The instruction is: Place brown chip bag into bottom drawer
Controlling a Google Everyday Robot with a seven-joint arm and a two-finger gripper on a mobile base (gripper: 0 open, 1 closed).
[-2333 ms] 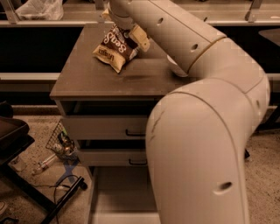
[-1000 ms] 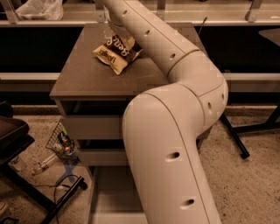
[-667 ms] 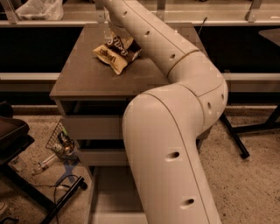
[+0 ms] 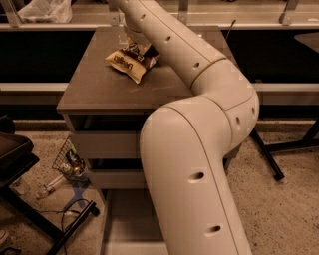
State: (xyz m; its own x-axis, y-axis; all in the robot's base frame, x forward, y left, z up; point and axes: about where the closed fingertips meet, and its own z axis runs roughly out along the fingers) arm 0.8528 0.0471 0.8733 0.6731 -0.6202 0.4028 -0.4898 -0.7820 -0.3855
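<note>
The brown chip bag (image 4: 130, 59) lies on the far part of the cabinet's brown top (image 4: 94, 87), dark brown with tan ends and white lettering. My gripper (image 4: 125, 40) is at the bag's far edge, mostly hidden behind my own white arm (image 4: 199, 114), which reaches over the cabinet from the front right. Whether it holds the bag does not show. The bottom drawer (image 4: 124, 226) is pulled out at the foot of the cabinet, a shallow pale tray, its right part covered by my arm.
Two upper drawers (image 4: 102, 145) with grey fronts are a little ajar. A wire basket with clutter (image 4: 67, 160) and cables lie on the floor at the left, beside a black stand (image 4: 17, 164). A plastic bag (image 4: 45, 10) sits at the back left. Black stand legs (image 4: 266, 154) are at the right.
My arm has swung so that its elbow sits further left in view. The chip bag lies in the same place on the cabinet top.
</note>
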